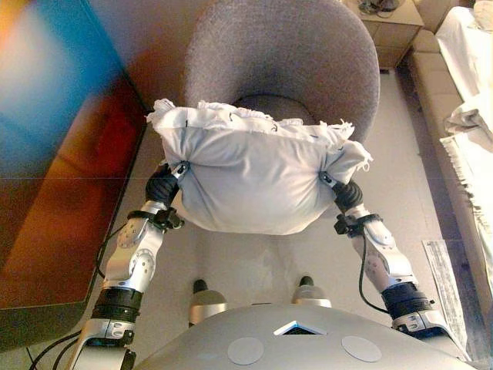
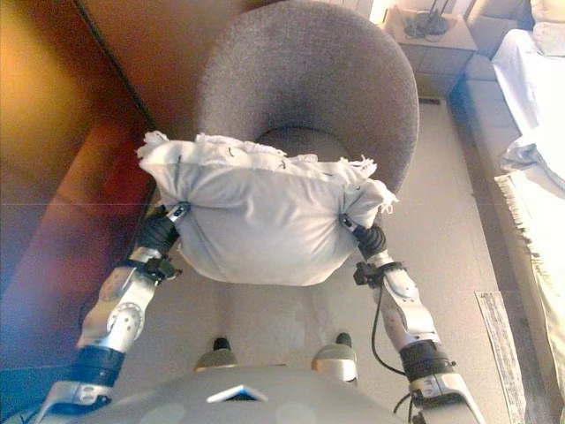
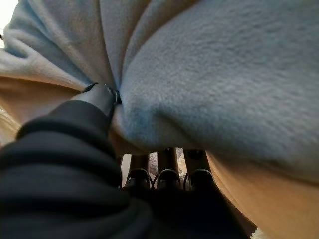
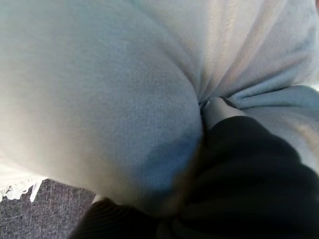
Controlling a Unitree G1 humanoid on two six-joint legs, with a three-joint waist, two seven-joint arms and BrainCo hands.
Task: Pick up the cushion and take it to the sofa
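Head cam, left eye: the white fringed cushion point(image 1: 250, 173) is up off the grey armchair point(image 1: 285, 54), held between both hands in front of the robot. Left hand point(image 1: 164, 185) is dug into the cushion's left side, right hand point(image 1: 344, 190) into its right side, with the fabric bunching in at both spots.

Head cam, right eye: same deal. The cushion hangs over the armchair's seat and the floor point(image 2: 441, 185) in front of it, and doesn't look like it's resting on anything. A pale sofa point(image 2: 538, 106) draped in white cloth runs along the right edge, well apart from the cushion. There's a small side table point(image 2: 433, 40) behind the chair, too.

Left wrist cam: mostly cushion. The fingers point(image 3: 167, 172) reach under the cushion while the thumb presses into a fold above, so I'd call this hand clamped on the cushion.

Right wrist cam: cushion fabric fills nearly everything and the thumb tip pokes into a crease. The fingers aren't visible, but the pinch reads as clamped here too.

Progress: pickup looks done to me. Still left are the turn toward the sofa, the carry over and setting it down.
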